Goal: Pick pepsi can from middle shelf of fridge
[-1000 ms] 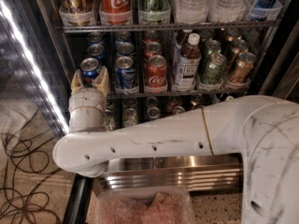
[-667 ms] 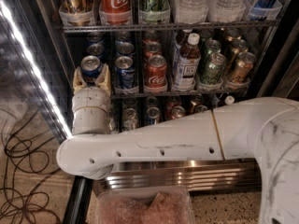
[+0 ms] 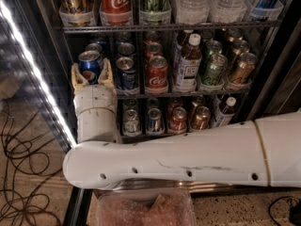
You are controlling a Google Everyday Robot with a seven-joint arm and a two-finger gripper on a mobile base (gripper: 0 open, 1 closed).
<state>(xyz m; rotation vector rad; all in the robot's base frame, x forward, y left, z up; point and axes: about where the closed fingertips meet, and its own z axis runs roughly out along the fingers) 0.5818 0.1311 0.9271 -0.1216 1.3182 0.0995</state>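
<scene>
My gripper (image 3: 91,75) reaches up into the fridge (image 3: 42,74) at the left end of the middle shelf (image 3: 188,94). Its two cream fingers (image 3: 77,77) stand on either side of a blue pepsi can (image 3: 89,65) with a silver top and press against its sides. The can is tilted and raised at the shelf's front. A second pepsi can (image 3: 125,72) stands just to the right, then a red Coca-Cola can (image 3: 156,72). My white arm (image 3: 188,157) crosses the lower view and hides part of the bottom shelf.
A brown drink bottle (image 3: 188,62) and green and gold cans (image 3: 214,68) fill the shelf's right side. The top shelf (image 3: 169,26) holds cans and water bottles. Lower cans (image 3: 154,120) stand behind my arm. The LED strip (image 3: 33,65) runs down the left. Cables (image 3: 19,173) lie on the floor.
My arm's elbow has shifted a little right and the forearm looks larger. The gripper with the pepsi can between its fingers has stayed almost in place, slightly higher.
</scene>
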